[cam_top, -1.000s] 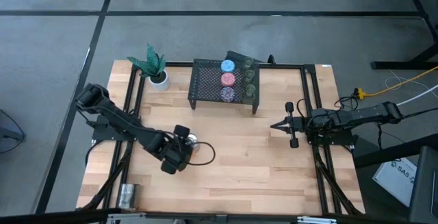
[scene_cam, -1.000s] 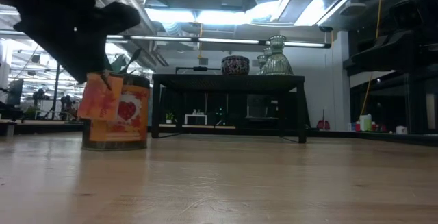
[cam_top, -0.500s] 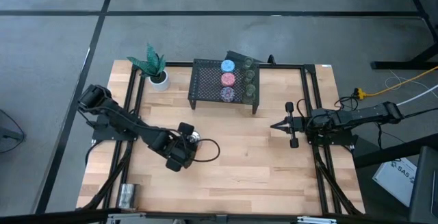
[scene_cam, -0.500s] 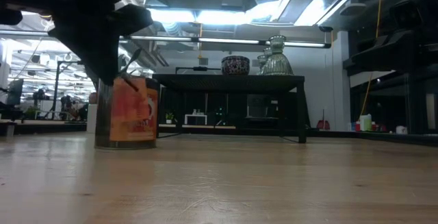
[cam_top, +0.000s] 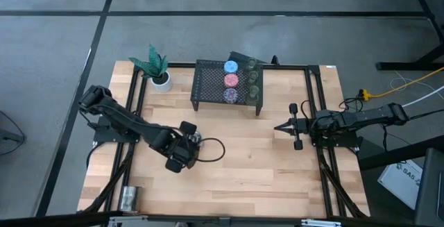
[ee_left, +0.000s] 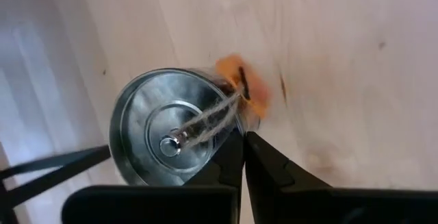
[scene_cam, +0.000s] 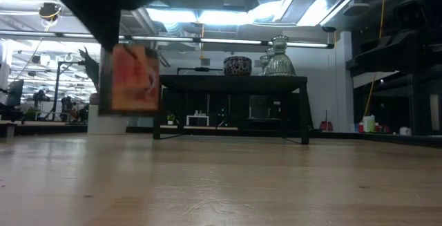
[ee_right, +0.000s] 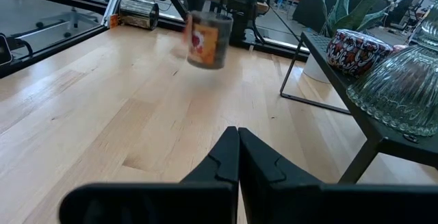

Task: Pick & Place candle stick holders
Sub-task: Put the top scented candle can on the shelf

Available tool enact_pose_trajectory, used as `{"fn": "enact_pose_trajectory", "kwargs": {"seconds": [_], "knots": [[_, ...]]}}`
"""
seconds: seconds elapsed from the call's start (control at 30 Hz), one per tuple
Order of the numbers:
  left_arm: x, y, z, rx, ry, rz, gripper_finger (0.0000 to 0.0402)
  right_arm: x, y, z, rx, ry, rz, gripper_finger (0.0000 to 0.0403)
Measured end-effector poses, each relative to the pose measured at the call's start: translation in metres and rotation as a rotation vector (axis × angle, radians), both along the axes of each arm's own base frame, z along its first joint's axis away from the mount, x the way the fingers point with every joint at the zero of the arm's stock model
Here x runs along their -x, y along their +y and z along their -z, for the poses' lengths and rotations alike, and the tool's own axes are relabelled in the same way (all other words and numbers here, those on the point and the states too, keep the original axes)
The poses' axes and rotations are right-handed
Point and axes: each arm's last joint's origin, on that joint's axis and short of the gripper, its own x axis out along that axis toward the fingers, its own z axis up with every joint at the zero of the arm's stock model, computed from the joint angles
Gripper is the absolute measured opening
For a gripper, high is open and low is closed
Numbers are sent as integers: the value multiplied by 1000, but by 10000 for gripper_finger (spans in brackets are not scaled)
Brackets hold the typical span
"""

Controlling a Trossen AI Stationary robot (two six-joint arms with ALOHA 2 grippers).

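My left gripper (cam_top: 191,142) is shut on a silvery candle stick holder with orange marks (scene_cam: 130,77), which hangs above the table's left middle; the right wrist view shows this holder (ee_right: 205,39) too. My right gripper (cam_top: 280,126) waits shut and empty at the table's right side. On the black mesh rack (cam_top: 208,91) at the far middle stand a blue holder (cam_top: 230,66), a pink holder (cam_top: 231,80), a purple holder (cam_top: 230,95) and three greenish holders (cam_top: 253,78). Another silvery holder (cam_top: 128,198) lies on its side at the near left corner. My left gripper grips the holder's rim (ee_left: 236,118) on the side with the orange label, one finger (ee_left: 229,159) inside the open cup and the other outside. The fingers come steeply from above. The holder hangs upright below them, its open top up, lifted clear of the table.
A white pot with a green plant (cam_top: 160,79) stands left of the rack. Black frame rails (cam_top: 313,109) run along the table's left, right and far sides. Bare wood lies between the two arms and in front of the rack.
My left gripper has gone a little toward the table's right edge and then up. The silvery holder, which stood on the table, slid a little with it and now hangs clear of the wood, still upright.
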Motion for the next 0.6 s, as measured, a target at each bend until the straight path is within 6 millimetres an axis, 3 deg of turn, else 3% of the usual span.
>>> {"fn": "enact_pose_trajectory", "kwargs": {"seconds": [0.3, 0.6], "knots": [[-8, 14, -44, -19, -19, 12, 1, 0, 0, 0, 0, 0, 0, 3], [-16, 52, -105, -24, -62, 29, 1, 0, 0, 0, 0, -1, 0, 3]]}}
